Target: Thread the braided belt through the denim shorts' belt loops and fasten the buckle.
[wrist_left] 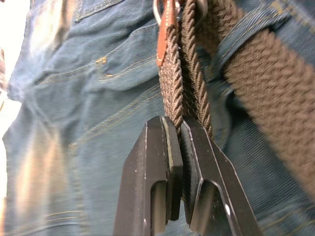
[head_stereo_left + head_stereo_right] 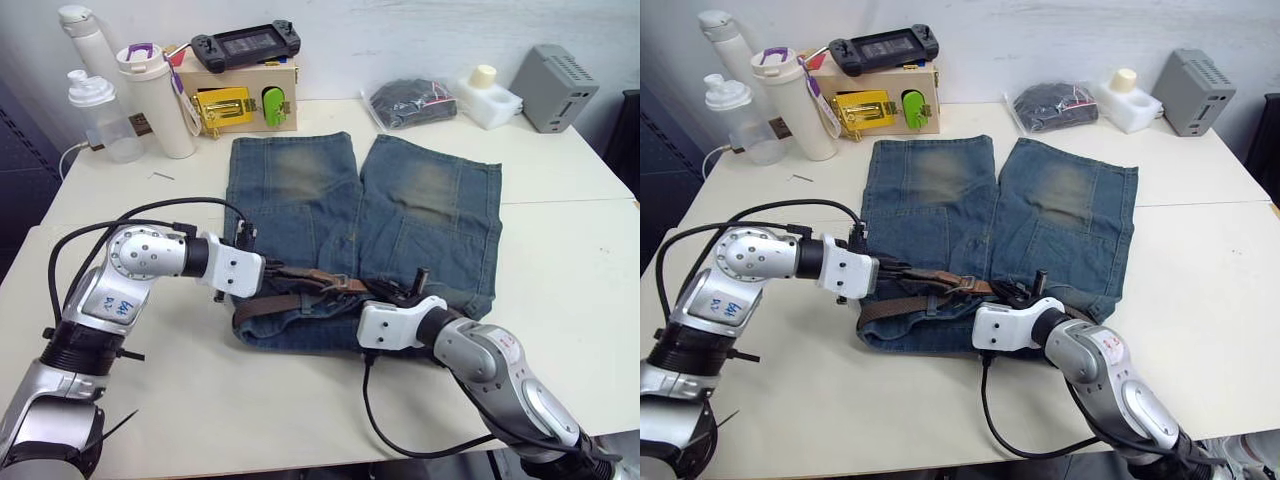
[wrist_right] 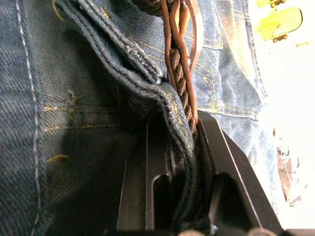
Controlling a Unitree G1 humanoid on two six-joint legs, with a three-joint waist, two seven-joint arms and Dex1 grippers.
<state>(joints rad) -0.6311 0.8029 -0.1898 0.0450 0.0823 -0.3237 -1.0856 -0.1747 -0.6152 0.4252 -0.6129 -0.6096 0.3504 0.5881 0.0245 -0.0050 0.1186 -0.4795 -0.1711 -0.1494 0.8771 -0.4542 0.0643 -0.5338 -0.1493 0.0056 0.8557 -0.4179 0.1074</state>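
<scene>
The faded blue denim shorts lie flat on the white table, waistband towards me. The brown braided belt runs along that waistband. My left gripper is shut on a doubled stretch of the belt near the waistband's left end. Just beyond its fingertips are a tan leather tab and the silver buckle. A denim belt loop crosses over the strap beside them. My right gripper is at the waistband's middle, shut on the belt together with a fold of the denim edge.
Bottles stand at the back left beside a wooden box with a game controller on top. A black bundle in plastic, a white block and a grey box line the back right. Black cables loop from both arms.
</scene>
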